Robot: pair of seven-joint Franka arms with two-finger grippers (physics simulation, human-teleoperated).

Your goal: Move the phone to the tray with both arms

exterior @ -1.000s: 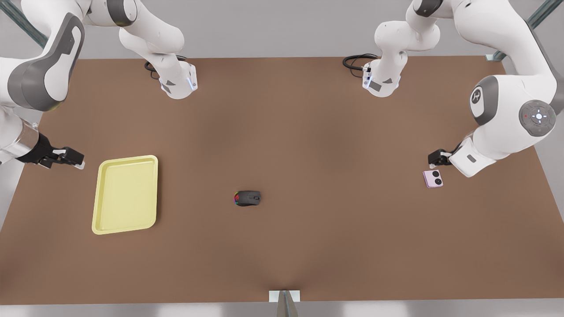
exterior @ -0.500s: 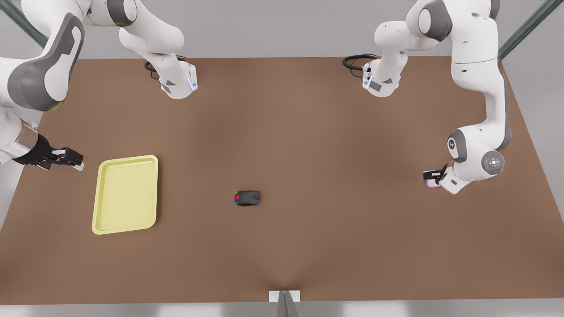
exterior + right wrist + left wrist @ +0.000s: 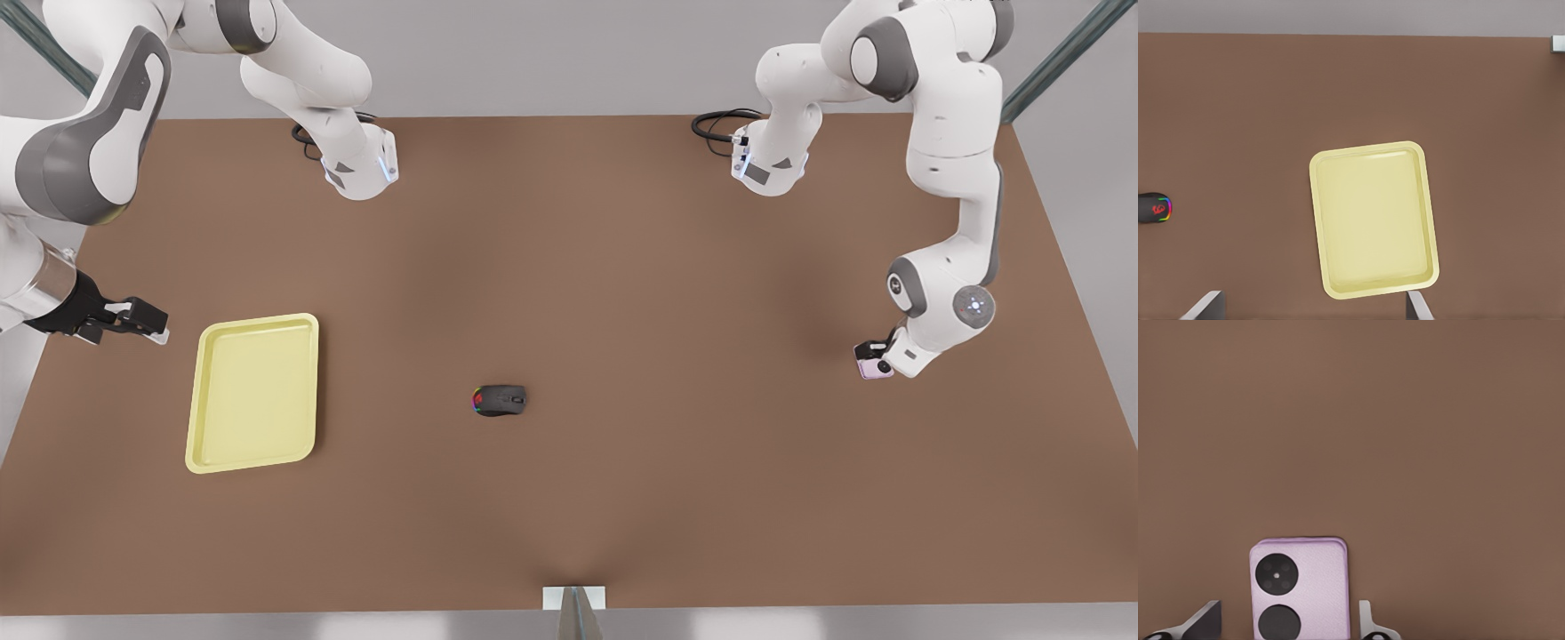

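Observation:
The pale pink phone (image 3: 869, 372) lies flat on the brown table at the front view's right, mostly covered there by the arm's hand. My left gripper (image 3: 877, 357) is low over it and open. In the left wrist view its fingertips (image 3: 1366, 620) stand on either side of the phone (image 3: 1301, 583) with a gap on each side. The pale yellow tray (image 3: 253, 391) lies at the front view's left. Just beyond the tray's far left corner, my right gripper (image 3: 142, 324) waits open above the table, with the tray (image 3: 1371, 220) ahead of it in the right wrist view.
A black mouse (image 3: 500, 400) with rainbow lights sits mid-table between the tray and the phone, also seen as the mouse (image 3: 1155, 208) in the right wrist view. Both arm bases and black cables (image 3: 720, 123) stand at the table's far edge. A small bracket (image 3: 573, 597) marks the near edge.
The left arm has swung down and in over the phone, so the gripper that was beside it now straddles it. The right arm has stayed put.

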